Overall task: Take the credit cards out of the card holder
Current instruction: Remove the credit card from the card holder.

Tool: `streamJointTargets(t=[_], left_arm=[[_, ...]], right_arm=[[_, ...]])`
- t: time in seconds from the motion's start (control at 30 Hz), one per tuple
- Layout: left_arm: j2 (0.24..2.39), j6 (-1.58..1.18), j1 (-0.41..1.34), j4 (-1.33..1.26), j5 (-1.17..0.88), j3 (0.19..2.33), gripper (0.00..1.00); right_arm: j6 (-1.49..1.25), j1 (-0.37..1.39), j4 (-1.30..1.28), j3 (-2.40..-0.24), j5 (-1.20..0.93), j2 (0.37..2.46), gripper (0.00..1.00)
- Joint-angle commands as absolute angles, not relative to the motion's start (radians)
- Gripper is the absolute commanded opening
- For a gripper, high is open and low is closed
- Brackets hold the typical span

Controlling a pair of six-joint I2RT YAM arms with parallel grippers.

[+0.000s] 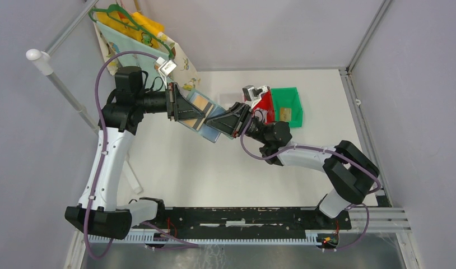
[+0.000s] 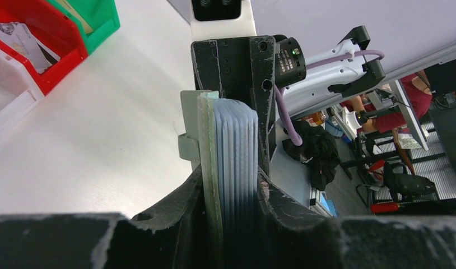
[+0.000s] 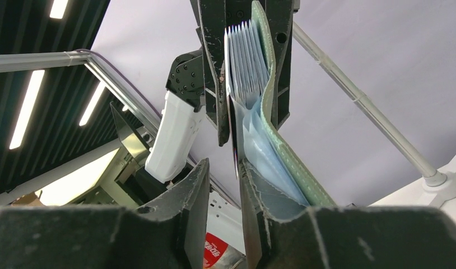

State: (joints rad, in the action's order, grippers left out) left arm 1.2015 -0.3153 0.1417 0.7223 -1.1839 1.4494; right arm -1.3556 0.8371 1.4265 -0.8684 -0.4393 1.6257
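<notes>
both arms over the white desk (image 1: pixel 214 174), seen from above and from each wrist. my left tool (image 2: pixel 230 193) is clamped on the card holder (image 2: pixel 234 145), one finger on the grey-green cover and the other on the fanned stack of clear pockets, so the holder is lifted off the desk near its middle, between my two tools. my right tool (image 3: pixel 223 168) meets the holder from the opposite side; its jaws stand apart with light showing between them. a thin dark-edged leaf of the holder lies along the inner face of one finger, while the cover and blue-tinted pockets bend past that finger's outer side. from above, a tan credit card (image 1: pixel 200 102) sits in an inner pocket just beside my left tool. right of the holder, a green bin (image 1: pixel 296 98) holds a gold credit card (image 1: pixel 285 115); a red bin (image 1: pixel 265 103) stands just beside it on its left
</notes>
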Motion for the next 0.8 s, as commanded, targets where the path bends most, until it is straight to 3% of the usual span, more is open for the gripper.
streamJointTargets(t=[0.0, 0.47, 0.77], left_arm=[[1.177, -0.385, 0.164, 0.685, -1.339, 1.474, 0.20], [1.171, -0.393, 0.164, 0.690, -1.330, 1.485, 0.47], [1.172, -0.397, 0.164, 0.689, -1.362, 1.493, 0.51]], right_arm=[[-1.305, 0.831, 1.335, -0.840, -0.352, 1.581, 0.34], [-1.275, 0.830, 1.244, -0.877, -0.293, 1.579, 0.30], [-1.274, 0.833, 1.237, -0.875, -0.281, 1.573, 0.26]])
